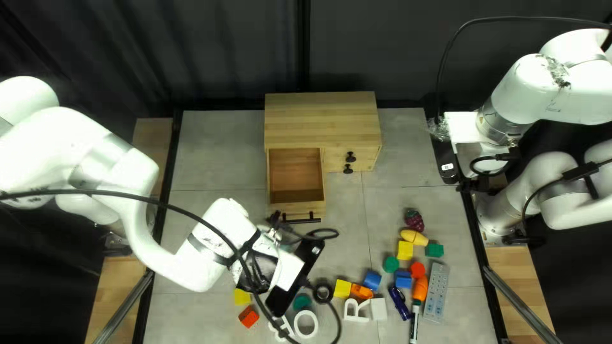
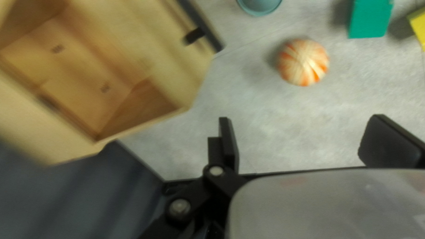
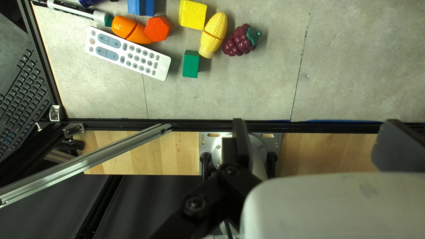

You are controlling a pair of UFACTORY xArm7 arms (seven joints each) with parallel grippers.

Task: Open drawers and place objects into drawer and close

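Observation:
In the top left view a wooden cabinet (image 1: 322, 121) has its left drawer (image 1: 296, 209) pulled out, with nothing seen inside; its right side shows two black knobs. My left gripper (image 1: 294, 277) is over the table in front of that drawer. In the left wrist view my left gripper (image 2: 310, 132) stands open and empty, beside the open drawer (image 2: 146, 99); an orange-and-white striped ball (image 2: 303, 62) lies ahead of it. My right gripper (image 1: 444, 159) is raised near the table's right edge; in the right wrist view the right gripper (image 3: 314, 139) is open over that edge, holding nothing.
Right of the table's middle are a remote (image 1: 437, 292), corn (image 1: 414, 237), grapes (image 1: 414, 220), a carrot (image 1: 420, 288), a marker (image 1: 414, 325) and coloured blocks (image 1: 405, 250). White letters (image 1: 356, 310) lie near the front. A teal cup (image 2: 260, 5) is beyond the ball.

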